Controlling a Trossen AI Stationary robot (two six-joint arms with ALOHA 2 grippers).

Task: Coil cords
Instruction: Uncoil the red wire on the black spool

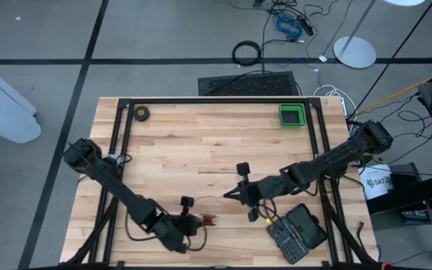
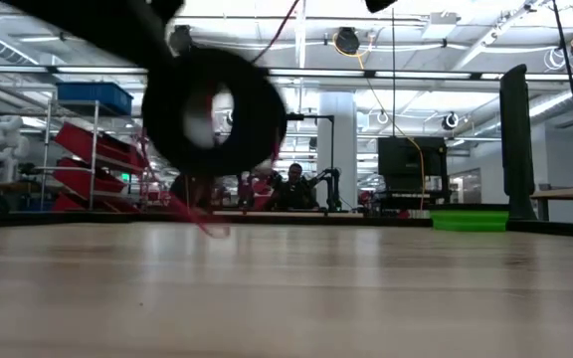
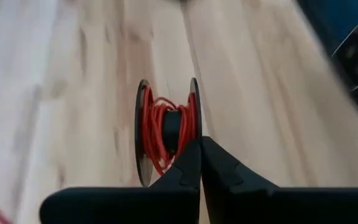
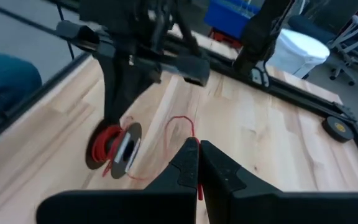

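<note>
Dark-flanged spool of thin red cords [image 3: 166, 134] hangs at the table's [image 1: 201, 142] near edge, left hand [image 3: 200, 163] closed on its rim. Right hand [image 4: 198, 163], closed on the red tail, sits right of it. Judgement: keep the tail taut, turn the spool slowly so wraps land between flanges.

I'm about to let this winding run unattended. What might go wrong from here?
1. The left gripper pinches only the rim of the small dark spool of red wire; it may slip or twist out.
2. The loose red wire strand running to the shut right gripper hangs slack above the wooden table; it may snag or wind unevenly.
</note>
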